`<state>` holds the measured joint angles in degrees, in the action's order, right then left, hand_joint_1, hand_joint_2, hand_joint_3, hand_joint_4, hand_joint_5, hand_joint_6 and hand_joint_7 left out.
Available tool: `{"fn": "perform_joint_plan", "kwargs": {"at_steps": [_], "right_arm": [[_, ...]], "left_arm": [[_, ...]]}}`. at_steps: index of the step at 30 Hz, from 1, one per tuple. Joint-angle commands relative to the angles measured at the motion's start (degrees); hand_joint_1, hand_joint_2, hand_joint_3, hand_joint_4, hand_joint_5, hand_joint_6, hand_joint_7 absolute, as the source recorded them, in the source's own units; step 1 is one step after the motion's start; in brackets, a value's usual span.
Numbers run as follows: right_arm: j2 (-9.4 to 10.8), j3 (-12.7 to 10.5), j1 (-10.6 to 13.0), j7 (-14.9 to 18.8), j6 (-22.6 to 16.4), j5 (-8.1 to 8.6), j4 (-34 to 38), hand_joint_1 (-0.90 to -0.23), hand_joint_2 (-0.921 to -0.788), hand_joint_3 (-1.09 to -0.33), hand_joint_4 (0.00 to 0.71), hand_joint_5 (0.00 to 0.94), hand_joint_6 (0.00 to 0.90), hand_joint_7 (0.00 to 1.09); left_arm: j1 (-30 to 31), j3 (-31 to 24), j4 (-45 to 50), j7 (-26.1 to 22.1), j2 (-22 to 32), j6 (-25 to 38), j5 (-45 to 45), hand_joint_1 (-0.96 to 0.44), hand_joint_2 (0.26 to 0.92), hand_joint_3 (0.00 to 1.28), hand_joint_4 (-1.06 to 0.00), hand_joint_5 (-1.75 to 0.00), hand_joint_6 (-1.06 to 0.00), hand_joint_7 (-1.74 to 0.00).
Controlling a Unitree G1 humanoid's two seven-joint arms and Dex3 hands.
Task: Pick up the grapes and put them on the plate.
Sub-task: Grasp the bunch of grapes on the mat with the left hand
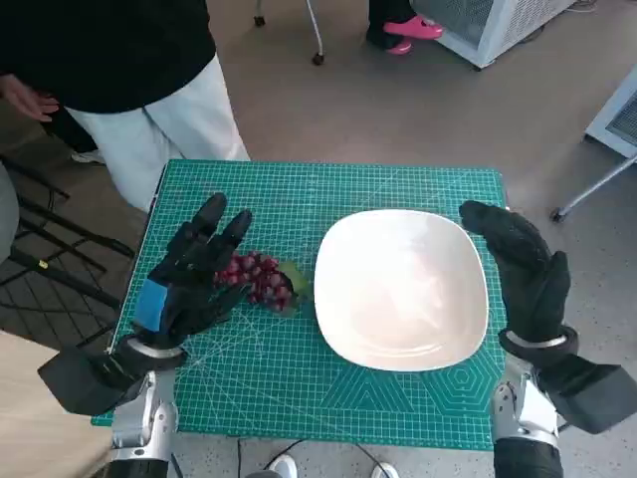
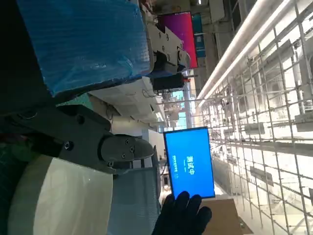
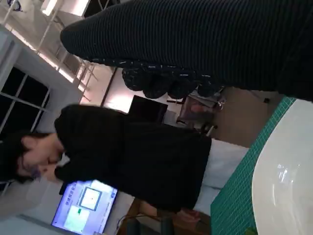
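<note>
Head view: grapes (image 1: 261, 280) on mat just left of plate (image 1: 402, 289), under left hand (image 1: 192, 271) fingertips; fingers spread, no grip visible. Right hand (image 1: 522, 267) open, right side of plate

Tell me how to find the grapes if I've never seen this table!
Look at the green cutting mat covering the small table. Beside the big white plate, on the left hand's side, lies a bunch of grapes partly under that hand's fingers. It is the only dark red, bumpy cluster there, with a bit of green leaf.
</note>
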<state>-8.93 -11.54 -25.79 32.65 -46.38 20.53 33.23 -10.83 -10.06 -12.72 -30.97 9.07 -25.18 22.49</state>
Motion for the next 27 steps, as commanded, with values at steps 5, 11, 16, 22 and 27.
{"fn": "perform_joint_plan", "kwargs": {"at_steps": [5, 11, 16, 22, 27], "right_arm": [[-0.2, -0.31, 0.55, 0.5, 0.92, 0.75, 0.34, -0.527, -0.921, -0.612, 0.339, 0.0, 0.292, 0.0], [-0.23, -0.43, 0.58, 0.61, 0.63, 0.69, 0.55, -0.527, -0.921, -0.614, 0.338, 0.0, 0.29, 0.0], [-0.29, -0.61, 0.56, 0.72, 0.36, 0.58, 0.66, -0.527, -0.921, -0.616, 0.336, 0.0, 0.288, 0.0], [-0.3, -0.71, 0.34, 0.61, 0.39, 0.29, 0.69, -0.528, -0.921, -0.617, 0.336, 0.001, 0.289, 0.0], [-0.26, -0.7, 0.17, 0.34, 0.51, 0.02, 0.79, -0.526, -0.921, -0.618, 0.336, 0.0, 0.289, 0.0]], "left_arm": [[0.02, -0.31, 0.82, -0.21, 0.18, -0.35, 0.27, -0.18, 0.921, 0.32, -0.35, 0.0, -0.33, -0.07], [-0.07, -0.4, 0.79, -0.28, 0.39, -0.37, 0.23, -0.19, 0.921, 0.32, -0.35, 0.0, -0.33, -0.07], [0.36, 0.12, 2.11, 1.5, 1.24, -1.66, -3.65, -0.2, 0.921, 0.27, -0.33, 0.0, -0.31, -0.06], [1.21, 0.93, 6.96, 12.79, 8.96, -4.97, -32.05, -0.36, 0.894, 0.08, -0.19, 0.0, -0.22, -0.01], [1.26, 2.46, 13.31, 16.89, 13.96, 0.83, -48.55, -0.52, 0.818, 0.01, -0.07, 0.0, -0.17, 0.0]]}}
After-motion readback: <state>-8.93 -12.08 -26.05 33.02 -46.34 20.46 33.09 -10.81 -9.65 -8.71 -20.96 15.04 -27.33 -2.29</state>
